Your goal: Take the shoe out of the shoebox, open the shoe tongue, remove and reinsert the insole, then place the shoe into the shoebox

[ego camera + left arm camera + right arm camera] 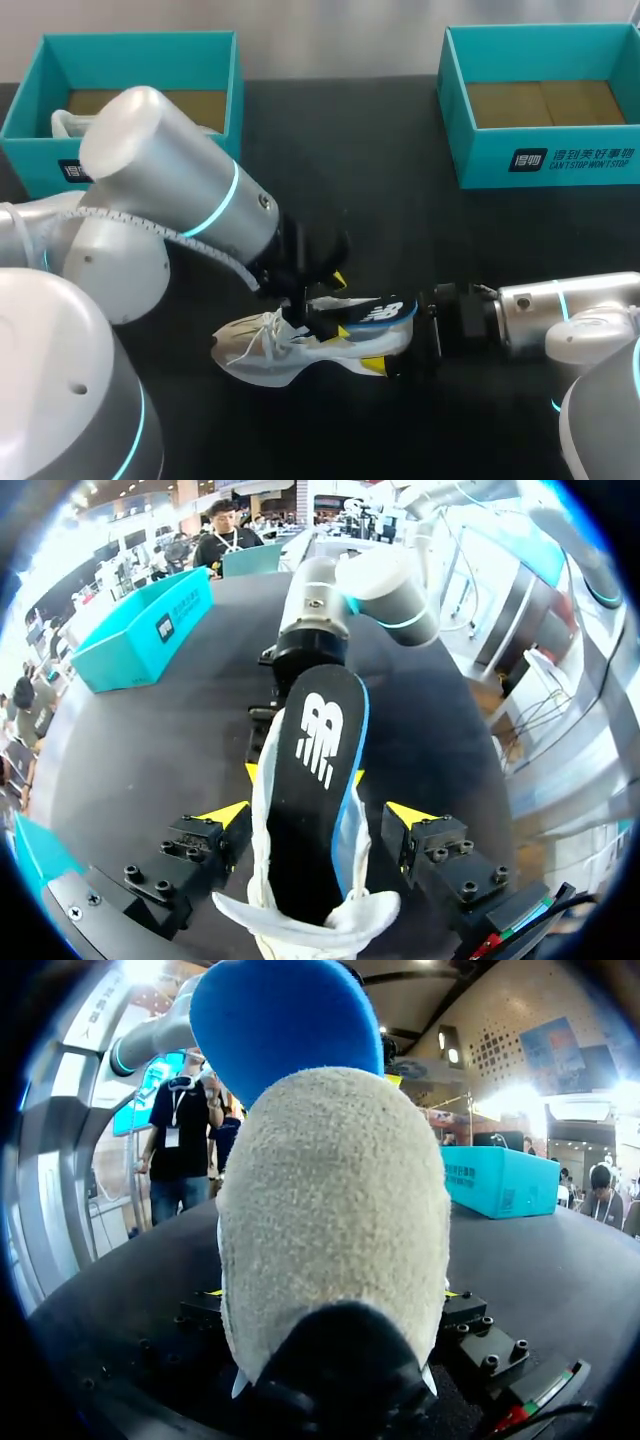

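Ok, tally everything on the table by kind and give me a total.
Shoeboxes: 2, left shoebox, right shoebox
Shoe: 1
Insole: 1
Claws: 2, left claw, right claw
Unclear white item in the left shoebox: 1
Total: 7

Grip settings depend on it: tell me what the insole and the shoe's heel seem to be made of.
The insole: probably foam, with a smooth matte black top, a white print and a blue edge. The shoe heel: fuzzy beige nap, likely suede or fleece, over a smooth black part, perhaps rubber or plastic.
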Motion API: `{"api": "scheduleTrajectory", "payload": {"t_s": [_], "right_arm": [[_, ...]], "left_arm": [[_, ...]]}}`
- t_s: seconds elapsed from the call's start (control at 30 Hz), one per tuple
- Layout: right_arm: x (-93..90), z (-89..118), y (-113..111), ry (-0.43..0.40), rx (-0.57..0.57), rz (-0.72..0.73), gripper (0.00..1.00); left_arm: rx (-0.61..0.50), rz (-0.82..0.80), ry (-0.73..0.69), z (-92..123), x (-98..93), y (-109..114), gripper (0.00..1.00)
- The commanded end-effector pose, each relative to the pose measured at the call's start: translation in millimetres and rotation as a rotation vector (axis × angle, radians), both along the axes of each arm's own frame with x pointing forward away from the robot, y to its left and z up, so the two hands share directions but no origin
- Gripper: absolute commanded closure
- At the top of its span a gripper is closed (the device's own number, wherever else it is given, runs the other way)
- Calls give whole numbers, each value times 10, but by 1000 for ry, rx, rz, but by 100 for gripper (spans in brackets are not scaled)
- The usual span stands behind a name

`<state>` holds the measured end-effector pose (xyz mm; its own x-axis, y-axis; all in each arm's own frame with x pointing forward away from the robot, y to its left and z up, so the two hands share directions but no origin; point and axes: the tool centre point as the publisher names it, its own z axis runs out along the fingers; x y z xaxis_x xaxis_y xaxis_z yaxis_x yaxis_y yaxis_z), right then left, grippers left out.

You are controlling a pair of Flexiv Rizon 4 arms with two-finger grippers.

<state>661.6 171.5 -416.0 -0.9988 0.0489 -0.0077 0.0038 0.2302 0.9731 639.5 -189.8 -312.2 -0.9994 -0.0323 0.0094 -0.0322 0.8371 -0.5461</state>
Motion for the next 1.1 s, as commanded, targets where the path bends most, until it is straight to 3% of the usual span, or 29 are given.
{"api": "scheduleTrajectory", "payload": {"t_s": [0.03,0.43,0.6,0.8,1.1], "right_arm": [[-15,10,3,1,-5,0,100],[-15,10,3,1,-5,0,100],[-15,10,3,1,-5,0,100],[-15,10,3,1,-5,0,100],[-15,10,3,1,-5,0,100]], "left_arm": [[-2,27,-55,70,-138,5,15],[7,48,-163,22,-139,-230,15],[27,62,-200,-59,-158,-308,22],[45,81,-270,-126,-223,-376,19],[50,119,-294,-138,-159,-373,30]]}}
